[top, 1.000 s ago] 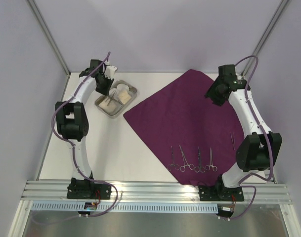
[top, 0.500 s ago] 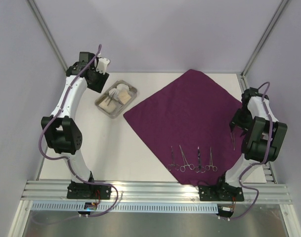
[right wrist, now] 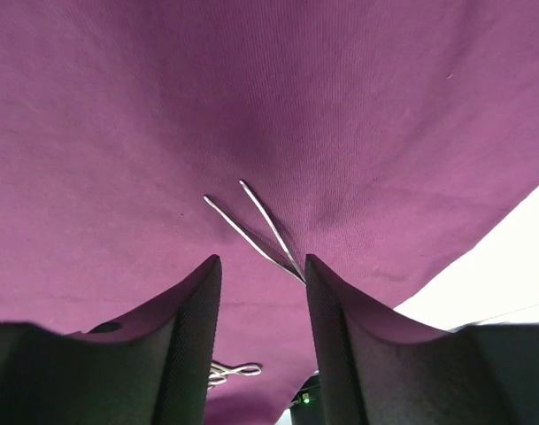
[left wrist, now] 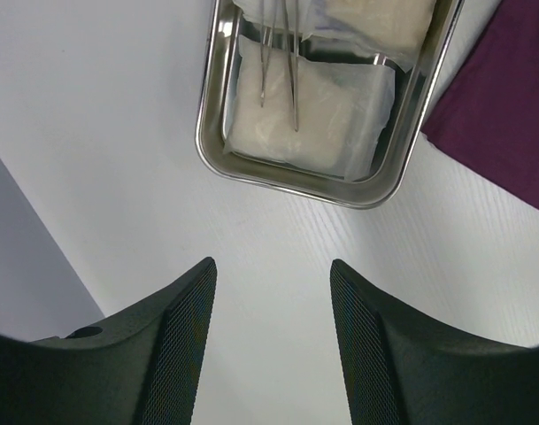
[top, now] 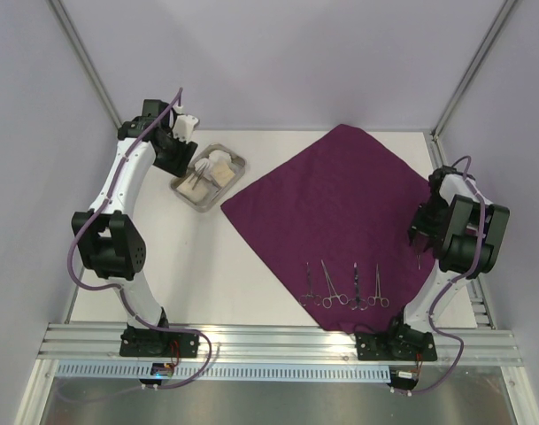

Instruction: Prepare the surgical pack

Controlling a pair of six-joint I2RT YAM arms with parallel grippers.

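Surgical pack cloth (top: 340,204), four clamps (top: 356,285), one tray (left wrist: 296,177) (gauze (left wrist: 322,115) inside)

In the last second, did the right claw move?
Yes. The right claw moved toward the near edge, along the cloth's right side, to above the tweezers.

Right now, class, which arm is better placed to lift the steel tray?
Left. The left fingers, open, hover near the tray; the right fingers hang over tweezers on the purple cloth.
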